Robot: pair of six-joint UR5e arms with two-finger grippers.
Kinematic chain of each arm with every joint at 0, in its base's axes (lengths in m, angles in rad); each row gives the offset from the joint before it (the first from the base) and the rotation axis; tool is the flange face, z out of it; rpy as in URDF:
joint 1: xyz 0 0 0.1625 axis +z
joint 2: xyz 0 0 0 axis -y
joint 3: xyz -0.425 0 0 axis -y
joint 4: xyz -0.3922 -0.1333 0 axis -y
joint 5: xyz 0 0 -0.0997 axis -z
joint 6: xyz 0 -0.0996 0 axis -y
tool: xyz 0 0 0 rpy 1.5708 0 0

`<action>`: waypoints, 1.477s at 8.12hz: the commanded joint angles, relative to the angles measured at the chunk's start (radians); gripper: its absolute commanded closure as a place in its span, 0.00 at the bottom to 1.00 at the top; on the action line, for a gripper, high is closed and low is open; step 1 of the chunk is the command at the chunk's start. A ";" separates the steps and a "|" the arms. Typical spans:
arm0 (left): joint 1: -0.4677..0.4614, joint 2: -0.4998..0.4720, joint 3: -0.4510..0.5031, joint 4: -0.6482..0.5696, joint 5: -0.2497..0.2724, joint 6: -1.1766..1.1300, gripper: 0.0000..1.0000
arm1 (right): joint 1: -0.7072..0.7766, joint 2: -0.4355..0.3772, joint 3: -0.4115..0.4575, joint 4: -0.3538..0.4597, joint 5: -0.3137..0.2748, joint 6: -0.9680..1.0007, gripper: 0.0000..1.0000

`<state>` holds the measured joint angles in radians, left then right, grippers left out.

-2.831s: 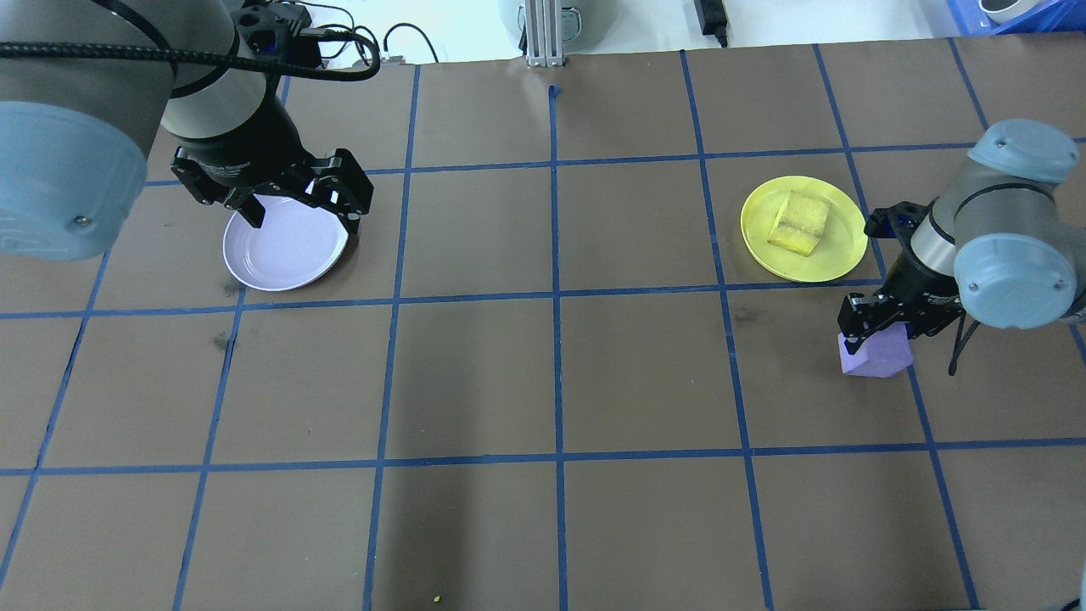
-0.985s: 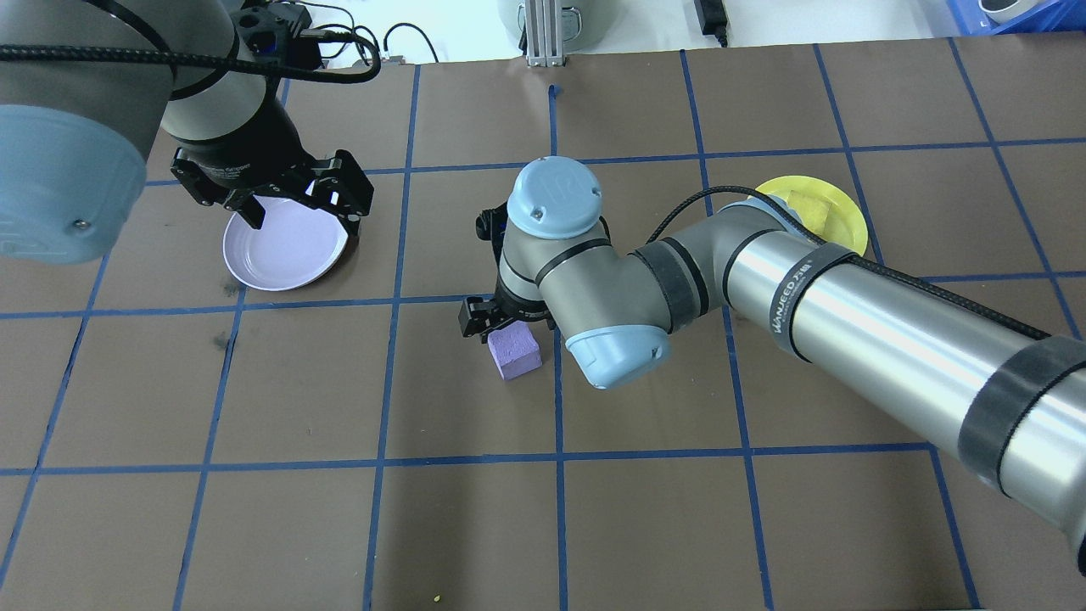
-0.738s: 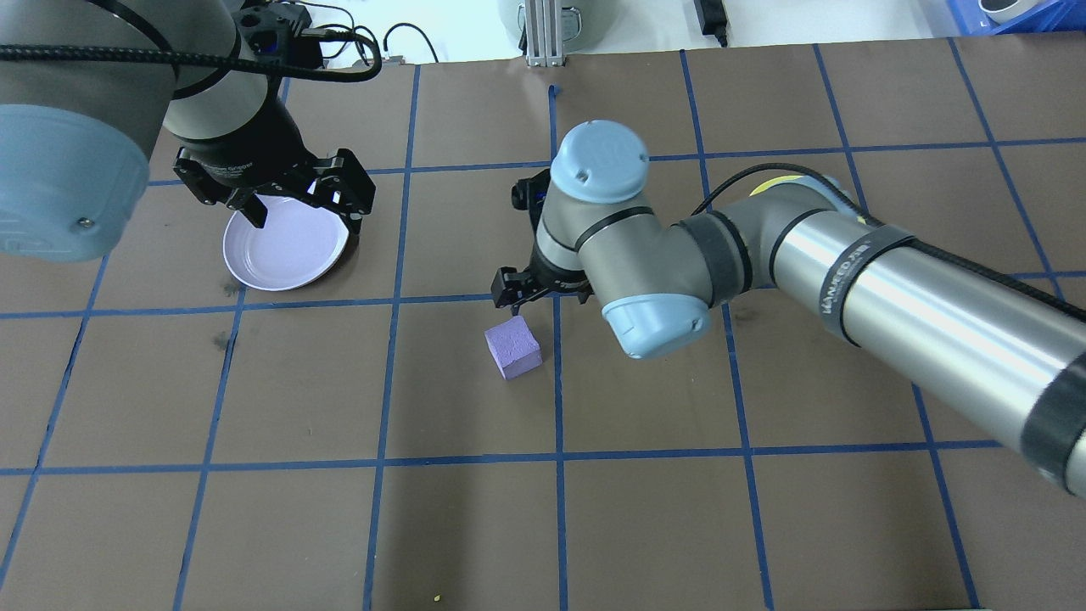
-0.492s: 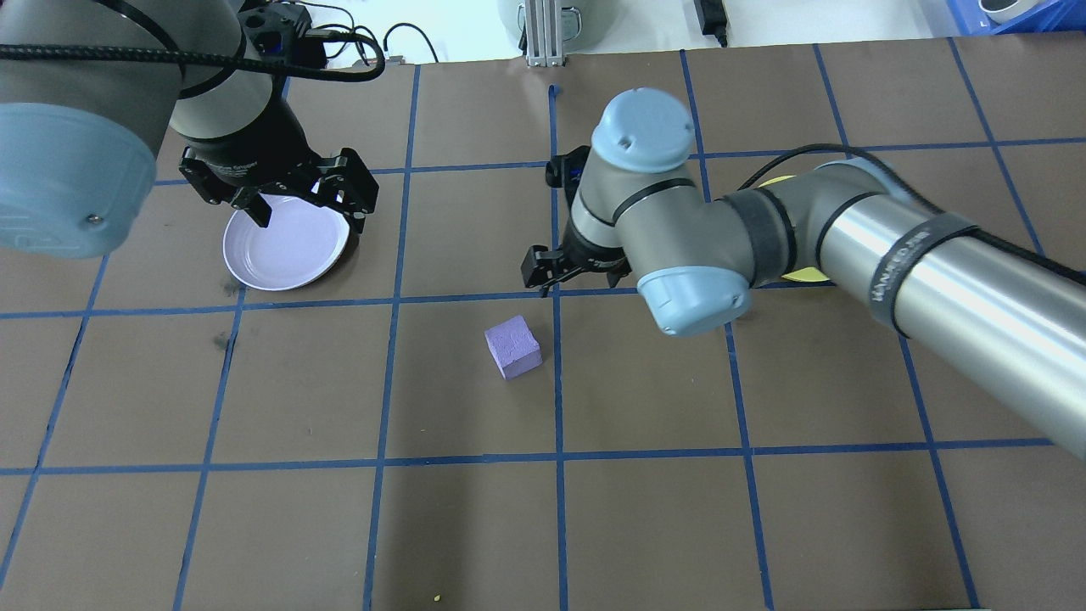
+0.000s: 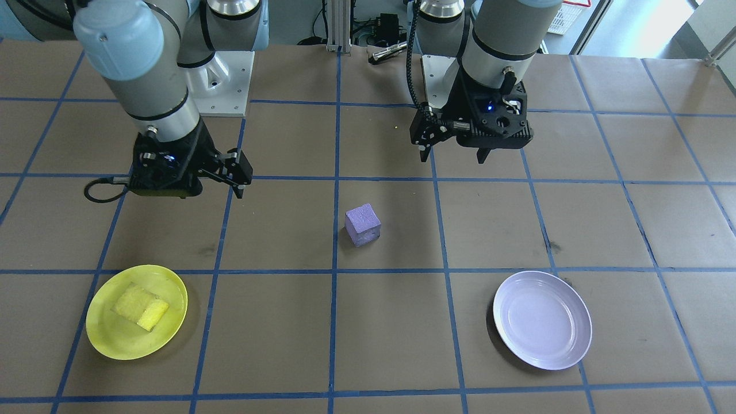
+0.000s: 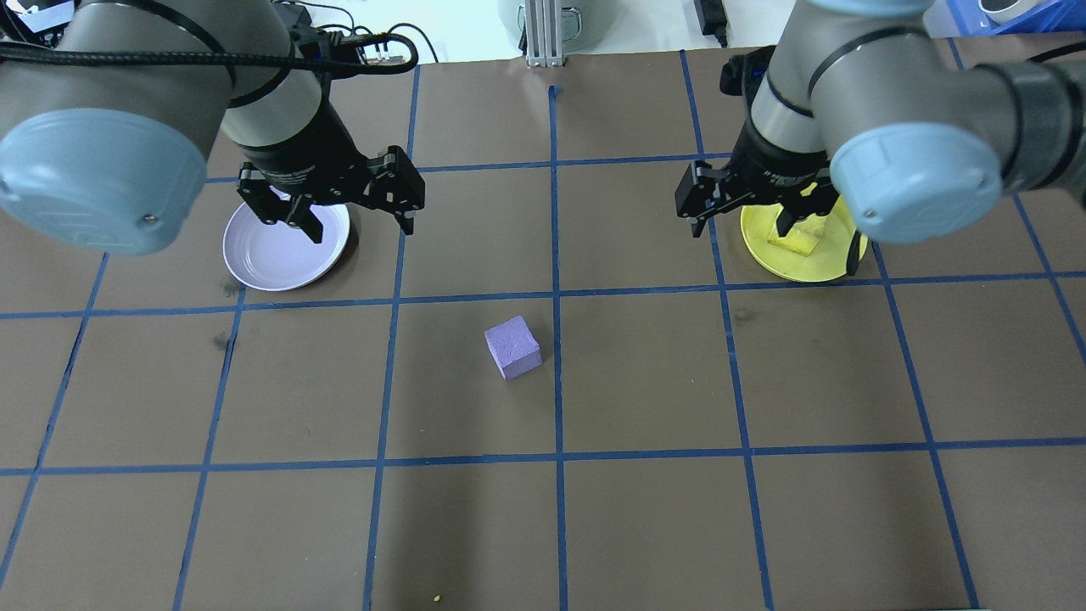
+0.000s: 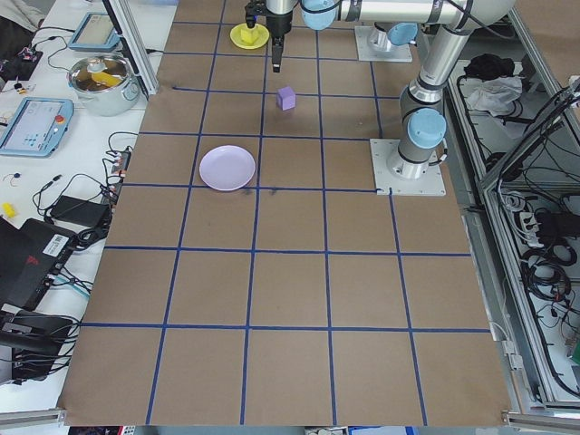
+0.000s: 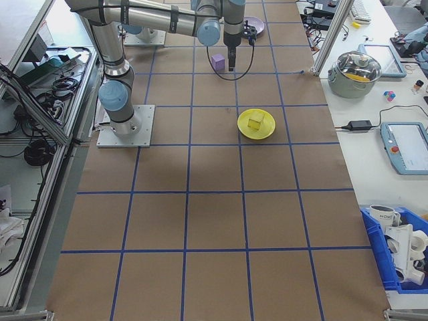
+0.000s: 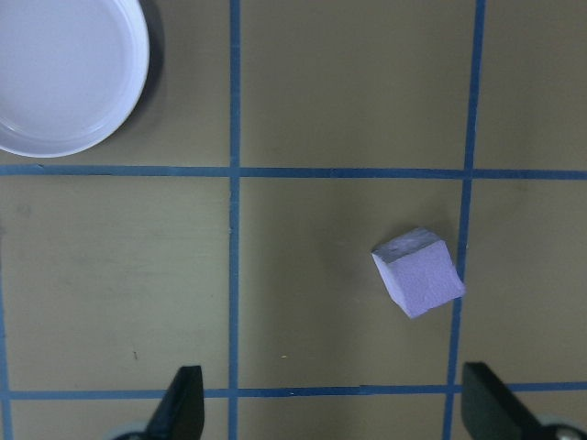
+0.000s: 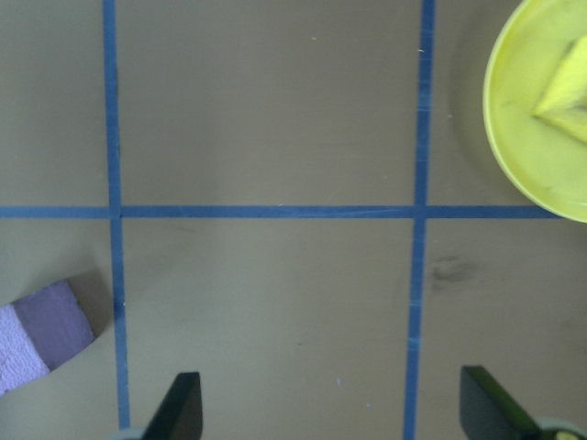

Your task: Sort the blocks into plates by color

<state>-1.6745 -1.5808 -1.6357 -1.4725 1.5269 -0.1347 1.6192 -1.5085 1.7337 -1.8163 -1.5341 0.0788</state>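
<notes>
Both grippers are seen with jaws spread apart and nothing held between them. In the overhead view the left gripper (image 6: 344,216) hangs above the table at the far left, over the right edge of the lavender plate (image 6: 263,259), while the right gripper (image 6: 747,216) hangs at the far right, over the left edge of the yellow plate (image 6: 806,263). The purple block (image 6: 512,347) is found alone on the brown paper, near the middle of the table, just left of the central blue tape line and well apart from both plates and both grippers. It is turned slightly askew to the grid. The yellow block (image 6: 799,240) is seen lying inside the yellow plate, partly hidden by the right wrist in the overhead view; from the front-facing camera the yellow block (image 5: 141,307) is shown whole, resting in the plate's middle. The lavender plate (image 5: 542,319) holds nothing. In the left wrist view the purple block (image 9: 419,272) is shown ahead of the spread fingertips (image 9: 183,403), with the plate's rim (image 9: 101,137) at the top left corner.
</notes>
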 commanded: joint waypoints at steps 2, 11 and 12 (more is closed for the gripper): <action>-0.106 -0.123 0.000 0.035 -0.042 -0.289 0.00 | -0.019 -0.026 -0.224 0.345 -0.046 0.016 0.00; -0.202 -0.364 -0.056 0.135 -0.045 -0.522 0.00 | -0.019 -0.030 -0.221 0.331 -0.044 -0.025 0.00; -0.206 -0.387 -0.062 0.136 -0.044 -0.528 0.00 | -0.019 -0.030 -0.221 0.331 -0.044 -0.027 0.00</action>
<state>-1.8771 -1.9306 -1.6885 -1.3439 1.4840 -0.6544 1.5999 -1.5378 1.5123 -1.4848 -1.5777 0.0538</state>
